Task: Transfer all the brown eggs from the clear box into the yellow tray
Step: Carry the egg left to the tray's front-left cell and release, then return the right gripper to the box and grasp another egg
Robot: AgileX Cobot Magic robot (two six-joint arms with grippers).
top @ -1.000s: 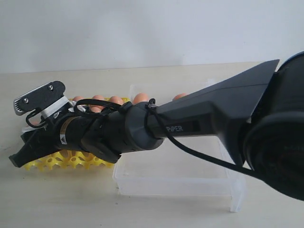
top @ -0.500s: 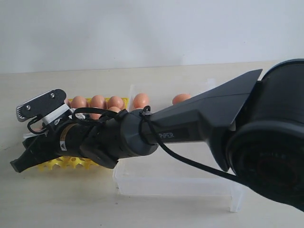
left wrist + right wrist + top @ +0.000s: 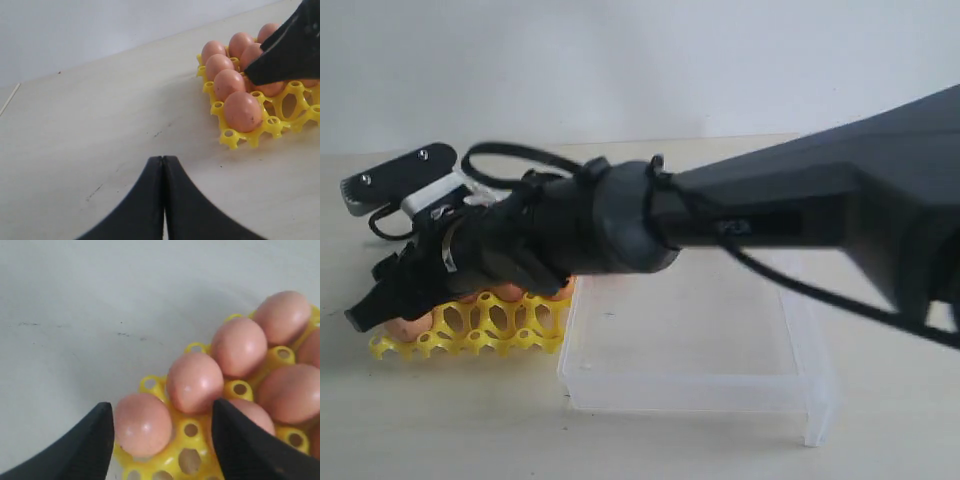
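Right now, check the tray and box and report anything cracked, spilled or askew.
Nothing stands out. The smooth orange-brown eggs sit in the cups of the yellow plastic lattice tray, visible shells unbroken, no spill. The clear plastic box stands level beside it; the arm hides its far side.

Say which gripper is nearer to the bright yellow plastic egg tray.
Right. The right gripper hangs open over a corner of the yellow tray; the left gripper, shut, is over the table, apart from it.
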